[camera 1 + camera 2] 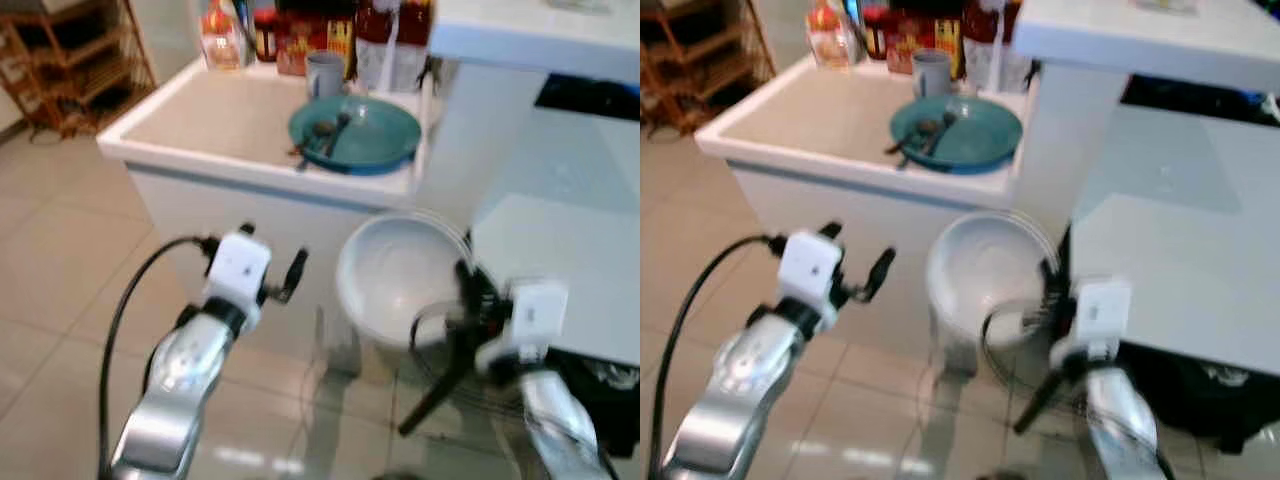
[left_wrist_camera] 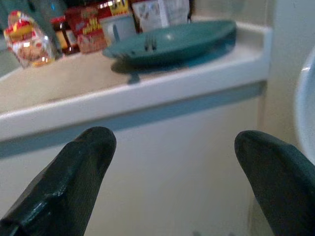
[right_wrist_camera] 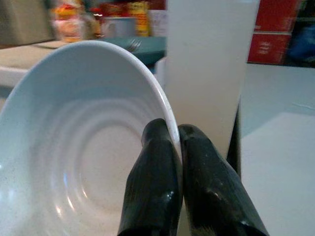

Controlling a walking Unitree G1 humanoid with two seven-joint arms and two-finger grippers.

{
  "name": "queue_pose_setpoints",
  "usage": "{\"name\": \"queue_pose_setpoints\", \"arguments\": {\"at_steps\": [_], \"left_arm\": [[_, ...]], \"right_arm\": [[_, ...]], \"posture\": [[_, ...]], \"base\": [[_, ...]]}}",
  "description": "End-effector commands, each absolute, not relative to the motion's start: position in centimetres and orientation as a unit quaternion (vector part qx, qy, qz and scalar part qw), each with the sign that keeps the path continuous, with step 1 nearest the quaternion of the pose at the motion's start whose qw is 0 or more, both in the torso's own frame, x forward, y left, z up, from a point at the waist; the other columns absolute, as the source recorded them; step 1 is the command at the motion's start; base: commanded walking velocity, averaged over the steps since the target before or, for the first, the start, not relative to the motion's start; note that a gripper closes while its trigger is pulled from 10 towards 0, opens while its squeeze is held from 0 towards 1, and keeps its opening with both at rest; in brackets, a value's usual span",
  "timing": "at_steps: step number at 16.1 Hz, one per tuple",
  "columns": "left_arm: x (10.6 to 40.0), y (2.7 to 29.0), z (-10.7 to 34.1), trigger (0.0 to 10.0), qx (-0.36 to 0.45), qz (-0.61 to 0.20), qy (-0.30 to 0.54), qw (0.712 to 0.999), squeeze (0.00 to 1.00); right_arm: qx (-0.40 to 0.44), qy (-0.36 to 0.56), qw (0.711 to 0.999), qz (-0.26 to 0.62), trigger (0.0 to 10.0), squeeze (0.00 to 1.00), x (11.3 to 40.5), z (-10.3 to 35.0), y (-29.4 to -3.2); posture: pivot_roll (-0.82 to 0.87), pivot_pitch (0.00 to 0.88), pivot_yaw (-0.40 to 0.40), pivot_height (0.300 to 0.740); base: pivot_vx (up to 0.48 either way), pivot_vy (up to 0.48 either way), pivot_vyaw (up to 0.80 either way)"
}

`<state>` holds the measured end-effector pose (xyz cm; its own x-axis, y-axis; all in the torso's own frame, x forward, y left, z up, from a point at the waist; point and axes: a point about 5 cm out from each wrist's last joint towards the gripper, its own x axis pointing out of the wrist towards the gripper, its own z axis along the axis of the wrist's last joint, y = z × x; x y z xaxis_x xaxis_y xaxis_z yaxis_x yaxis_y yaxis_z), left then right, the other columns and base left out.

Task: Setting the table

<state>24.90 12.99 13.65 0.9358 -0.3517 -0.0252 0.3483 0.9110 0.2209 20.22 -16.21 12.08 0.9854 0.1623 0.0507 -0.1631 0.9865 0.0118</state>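
My right gripper (image 3: 175, 142) is shut on the rim of a white ribbed bowl (image 1: 400, 278), holding it in the air below the counter's front edge. The bowl (image 3: 83, 147) faces the right wrist camera, its rim pinched between the two black fingers (image 3: 152, 187). A teal plate (image 1: 355, 133) with a fork and a spoon on it lies on the cream counter (image 1: 200, 125), near its front right corner. My left gripper (image 1: 292, 276) is open and empty, held in front of the counter's white front panel, left of the bowl. Its fingertips (image 2: 83, 162) stand wide apart.
A grey mug (image 1: 324, 72), jars and food packets (image 1: 300, 35) line the back of the counter. A white table top (image 1: 570, 260) lies to the right, with a white shelf (image 1: 530, 35) above it. A wooden rack (image 1: 70, 60) stands at far left on the tiled floor (image 1: 60, 280).
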Motion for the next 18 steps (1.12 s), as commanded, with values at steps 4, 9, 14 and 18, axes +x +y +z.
{"name": "queue_pose_setpoints", "arguments": {"at_steps": [4, 9, 14, 18], "left_arm": [[25.6, 12.3, 15.2, 10.0, 0.095, -0.181, -0.039, 0.978, 0.0], [26.9, 11.2, 16.1, 10.0, 0.085, -0.183, -0.058, 0.978, 0.0], [27.6, 11.5, 16.5, 10.0, 0.079, -0.169, -0.061, 0.981, 0.0], [27.5, 12.2, 16.2, 10.0, 0.093, -0.143, -0.05, 0.984, 0.0]], "right_arm": [[0.048, -0.095, 0.994, 0.007, 10.0, 0.0, 20.5, 14.8, -17.9], [0.053, -0.044, 0.996, -0.051, 10.0, 0.0, 21.5, 13.9, -18.7], [0.054, -0.038, 0.996, -0.054, 10.0, 0.0, 22.6, 14.2, -18.7], [0.062, -0.018, 0.997, -0.045, 10.0, 0.0, 23.5, 13.7, -18.1]], "posture": [[-0.01, 0.049, 0.014, 0.74], [-0.03, 0.054, 0.044, 0.74], [-0.01, 0.04, 0.034, 0.74], [0.03, 0.033, 0.015, 0.74]], "base": [[0.0, -0.48, 0.0], [0.0, -0.48, 0.0], [0.0, -0.48, 0.0], [0.0, -0.48, 0.0]]}}
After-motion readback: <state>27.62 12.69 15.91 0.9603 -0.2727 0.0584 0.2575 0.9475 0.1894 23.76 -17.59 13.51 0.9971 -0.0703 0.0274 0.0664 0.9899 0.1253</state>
